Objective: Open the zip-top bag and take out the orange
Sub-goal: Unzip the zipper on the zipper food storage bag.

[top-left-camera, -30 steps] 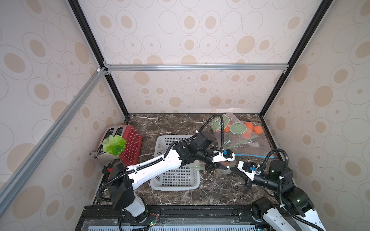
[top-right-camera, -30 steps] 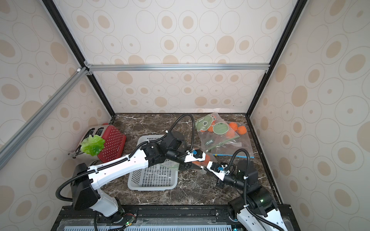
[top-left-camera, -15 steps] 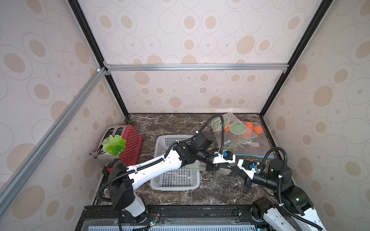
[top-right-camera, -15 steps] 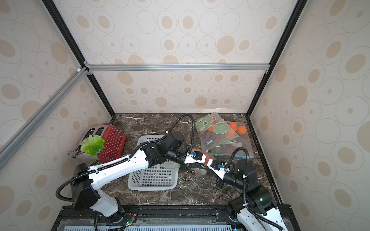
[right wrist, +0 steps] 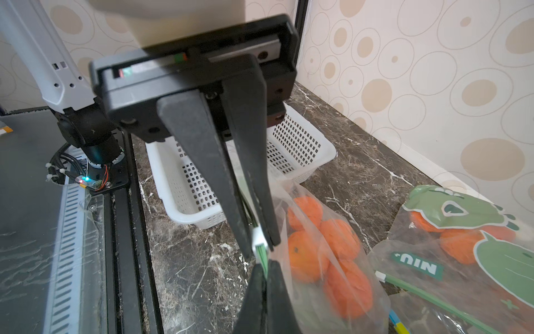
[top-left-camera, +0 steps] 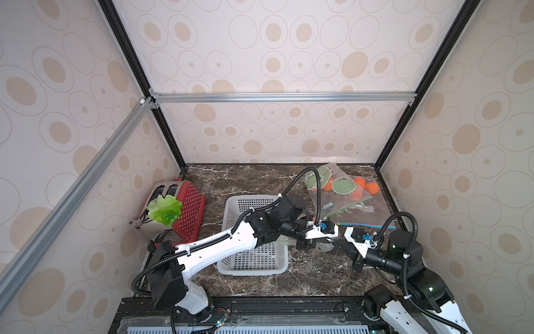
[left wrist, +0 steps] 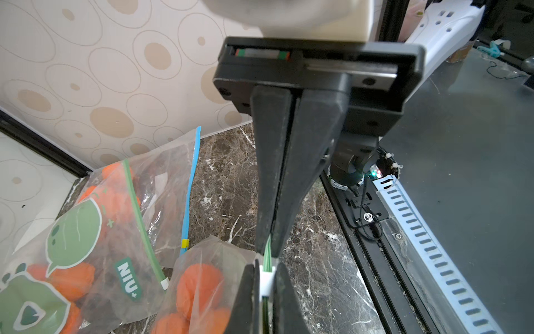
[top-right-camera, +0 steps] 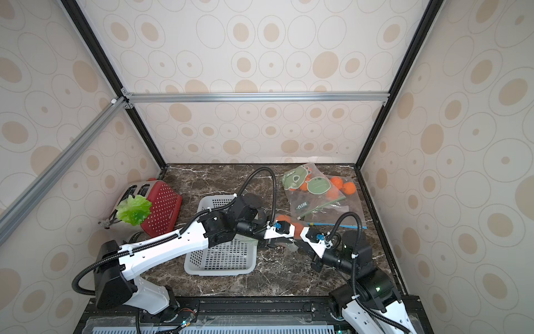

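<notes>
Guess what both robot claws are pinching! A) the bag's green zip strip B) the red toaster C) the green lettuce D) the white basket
A: the left gripper and right gripper are both shut on the green zip strip of the zip-top bag.

Lab test cell, aluminium frame [top-left-camera: 283, 97] (wallpapered panels [top-left-camera: 274, 43])

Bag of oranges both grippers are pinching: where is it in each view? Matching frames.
In a top view: held bag just right of the white basket, mostly hidden.
In a top view: same spot, its oranges showing.
Left wrist: bag at the left gripper tips.
Right wrist: bag at the right gripper tips.
Shared landmark: NIU-printed bag, in all four.
</notes>
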{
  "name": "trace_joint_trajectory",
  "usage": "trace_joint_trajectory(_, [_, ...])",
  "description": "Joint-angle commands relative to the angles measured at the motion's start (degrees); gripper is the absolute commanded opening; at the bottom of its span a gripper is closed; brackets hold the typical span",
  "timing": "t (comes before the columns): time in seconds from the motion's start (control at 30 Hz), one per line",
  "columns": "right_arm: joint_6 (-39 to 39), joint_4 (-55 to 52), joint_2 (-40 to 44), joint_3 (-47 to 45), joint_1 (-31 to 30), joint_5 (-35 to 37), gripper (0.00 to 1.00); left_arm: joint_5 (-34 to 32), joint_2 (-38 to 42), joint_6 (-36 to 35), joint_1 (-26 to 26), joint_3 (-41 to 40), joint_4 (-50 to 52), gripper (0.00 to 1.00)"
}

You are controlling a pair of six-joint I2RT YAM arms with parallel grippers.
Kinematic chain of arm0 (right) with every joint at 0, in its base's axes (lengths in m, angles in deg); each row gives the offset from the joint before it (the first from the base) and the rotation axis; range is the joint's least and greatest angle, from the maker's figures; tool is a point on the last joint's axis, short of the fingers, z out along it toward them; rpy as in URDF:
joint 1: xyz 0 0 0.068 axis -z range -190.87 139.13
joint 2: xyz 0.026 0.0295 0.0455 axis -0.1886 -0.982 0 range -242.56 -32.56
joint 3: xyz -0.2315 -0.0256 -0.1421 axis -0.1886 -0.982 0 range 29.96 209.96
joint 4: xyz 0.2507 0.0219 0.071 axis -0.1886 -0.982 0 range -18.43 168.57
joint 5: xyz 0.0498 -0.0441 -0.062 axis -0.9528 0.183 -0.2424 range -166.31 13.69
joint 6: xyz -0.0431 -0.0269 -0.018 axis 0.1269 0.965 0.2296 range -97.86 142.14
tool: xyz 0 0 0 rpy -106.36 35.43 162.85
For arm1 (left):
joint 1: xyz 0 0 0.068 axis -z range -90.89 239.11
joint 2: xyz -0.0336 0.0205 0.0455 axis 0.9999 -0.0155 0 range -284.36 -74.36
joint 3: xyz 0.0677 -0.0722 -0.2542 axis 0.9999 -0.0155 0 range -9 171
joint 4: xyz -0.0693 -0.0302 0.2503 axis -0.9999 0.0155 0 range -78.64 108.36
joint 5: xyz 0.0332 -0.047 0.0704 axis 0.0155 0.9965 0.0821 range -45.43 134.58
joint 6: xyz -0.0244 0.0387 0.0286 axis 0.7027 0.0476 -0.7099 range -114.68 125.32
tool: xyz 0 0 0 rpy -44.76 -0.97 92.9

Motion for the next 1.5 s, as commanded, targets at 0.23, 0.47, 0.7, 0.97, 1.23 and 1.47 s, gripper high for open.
trace_joint_trajectory(0.23, [-4.4, -4.1, -0.5, 8.3, 0.2, 9.9, 0.0, -13.8, 7.8, 3.4, -3.4, -5.5, 0.3, 0.0])
trace_joint_trajectory(0.47, [-7.1, -5.6, -0.3, 10.6, 0.1, 14.0, 0.0, -26.9, 12.9, 7.3, -4.3, -10.7, -3.0, 0.0])
trace_joint_trajectory(0.7, [-7.5, -6.2, -0.9, 11.2, 0.1, 13.9, 0.0, -32.9, 17.3, 11.9, -5.0, -14.0, -2.4, 0.0])
trace_joint_trajectory(0.97, [-6.9, -7.2, -2.3, 12.3, 0.1, 15.7, 0.0, -36.8, 21.2, 16.5, -4.9, -15.4, 1.5, 0.0])
trace_joint_trajectory(1.23, [-6.9, -7.4, -2.4, 12.3, 0.1, 16.6, 0.0, -43.8, 23.4, 22.1, -4.7, -14.7, 7.7, 0.0])
trace_joint_trajectory(1.47, [-6.0, -7.3, -4.3, 13.5, 0.1, 19.3, 0.0, -47.2, 23.9, 23.9, -4.7, -11.3, 13.1, 0.0])
